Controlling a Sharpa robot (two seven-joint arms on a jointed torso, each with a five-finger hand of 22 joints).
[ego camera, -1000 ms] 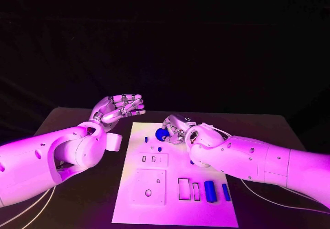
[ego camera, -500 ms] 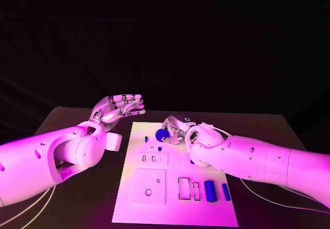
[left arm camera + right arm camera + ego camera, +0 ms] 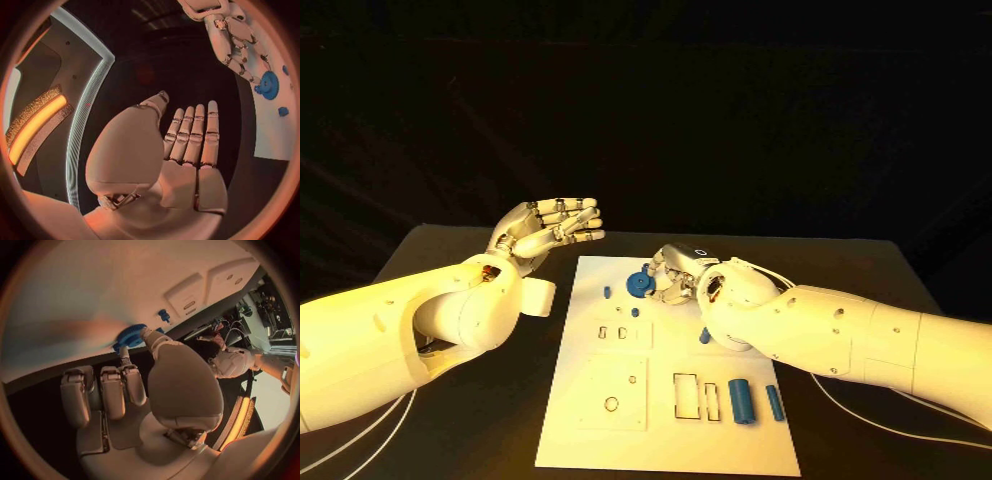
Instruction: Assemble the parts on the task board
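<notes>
Blue gear (image 3: 639,285) at the far end of the task board (image 3: 589,440), about 12 o'clock from the board's centre. Right hand (image 3: 678,272) pinches it between thumb and a fingertip (image 3: 125,351); remaining fingers lie loosely curled, clear of the part. Gear sits at or just above the board surface; contact cannot be told.

Two small blue pegs (image 3: 606,292) near the gear at 7 o'clock. Two blue cylinders (image 3: 740,401) lie well apart from it, at 5 o'clock on the board, beside the rectangular slots.

Likely step: seating the gear. Keep it flat to the board, line its bore over the post, lower slowly, release only once it drops level.

Left hand (image 3: 548,226) raised off the board at 10 o'clock, fingers spread, holding nothing
</notes>
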